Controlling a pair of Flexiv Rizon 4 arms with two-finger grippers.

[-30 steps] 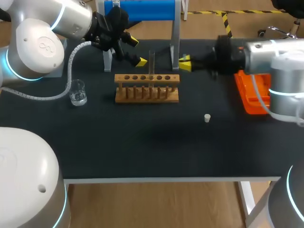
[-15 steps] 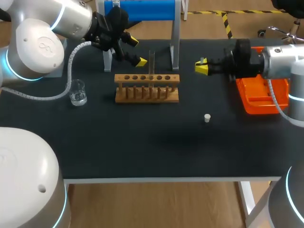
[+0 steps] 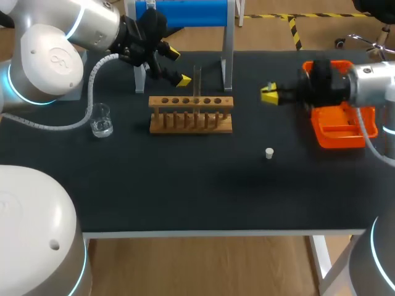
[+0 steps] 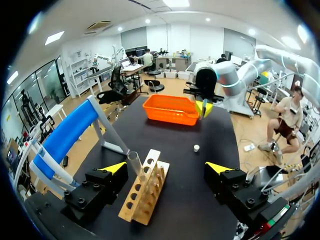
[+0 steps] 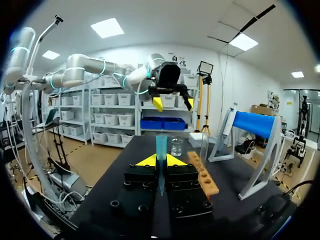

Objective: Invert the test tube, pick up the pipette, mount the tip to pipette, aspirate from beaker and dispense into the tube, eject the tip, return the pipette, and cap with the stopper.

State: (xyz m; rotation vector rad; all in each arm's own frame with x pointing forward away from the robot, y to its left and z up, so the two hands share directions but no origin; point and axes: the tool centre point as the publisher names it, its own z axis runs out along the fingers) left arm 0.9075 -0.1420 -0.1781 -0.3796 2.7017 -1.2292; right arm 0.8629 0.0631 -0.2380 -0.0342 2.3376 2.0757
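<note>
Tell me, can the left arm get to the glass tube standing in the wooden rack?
Probably yes. The left gripper is open close beside the test tube, which sticks up out of the wooden rack, and nothing stands between them.

Table (image 3: 185, 185): matt black top. Rack (image 3: 191, 115): pale bare wood, dull. Tube (image 3: 197, 79) and beaker (image 3: 100, 119): clear, glass-like, glinting. Tray (image 3: 336, 132): orange plastic, slight gloss. Stopper (image 3: 269, 153): white, matt. Stand (image 3: 185, 13): smooth blue bar on grey metal-looking legs. Arm shells (image 3: 49, 61): glossy white. Left gripper (image 3: 178, 66) and right gripper (image 3: 268, 94): matt black bodies, yellow plastic-looking tips. Pipette (image 5: 160, 155): translucent teal plastic, smooth.
</note>
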